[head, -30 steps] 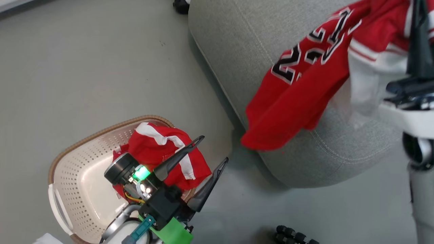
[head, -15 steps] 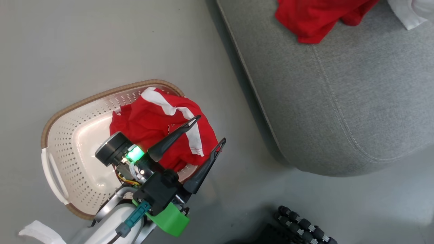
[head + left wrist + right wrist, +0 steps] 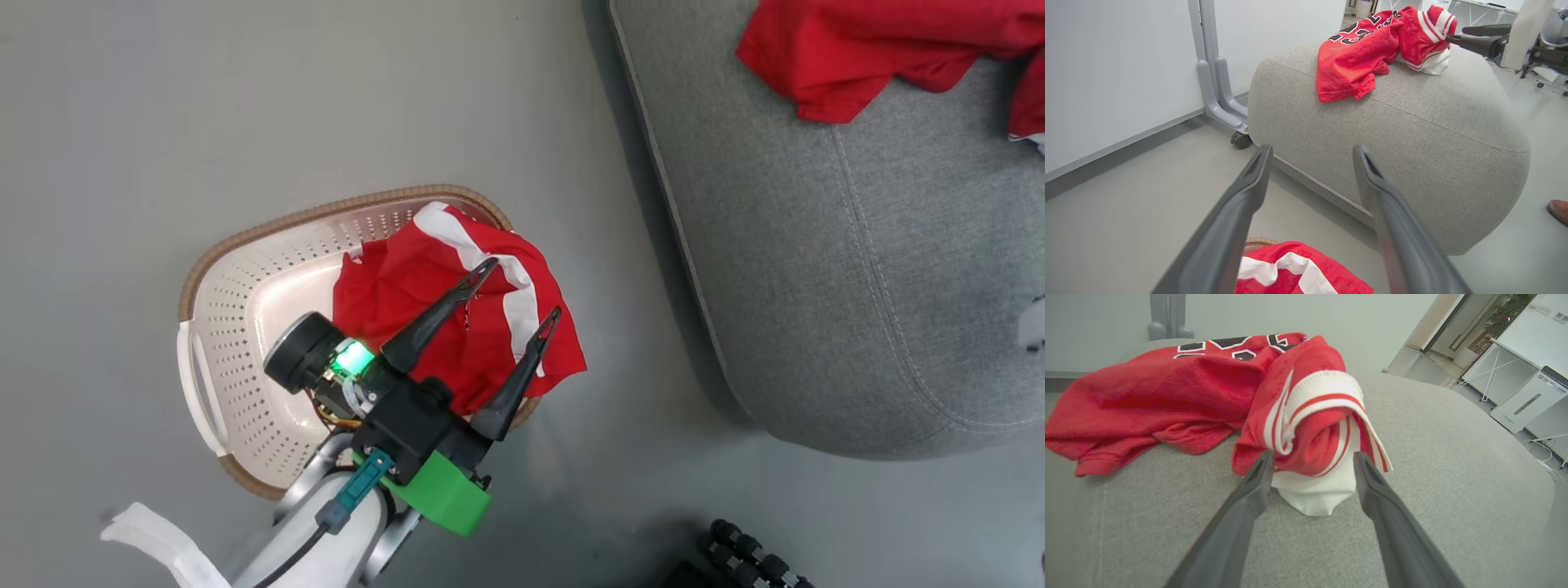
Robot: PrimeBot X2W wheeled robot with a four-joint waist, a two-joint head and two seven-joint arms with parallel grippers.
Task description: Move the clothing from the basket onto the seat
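- My fingers (image 3: 1233, 220): smooth, matt dark plastic.
- Seat (image 3: 1412, 122): coarse woven grey cloth.
- Basket (image 3: 237, 343): glossy perforated plastic, woven rim.
- Jersey (image 3: 1167, 388): soft, fuzzy red cloth.

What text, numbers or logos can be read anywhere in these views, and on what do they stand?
"23": black digits edged in white on the red jersey lying on the seat; partly folded over.
Small dark logo on the white machine beyond the seat: too small to read.
Faint print on the striped garment in the basket: too blurred to read.
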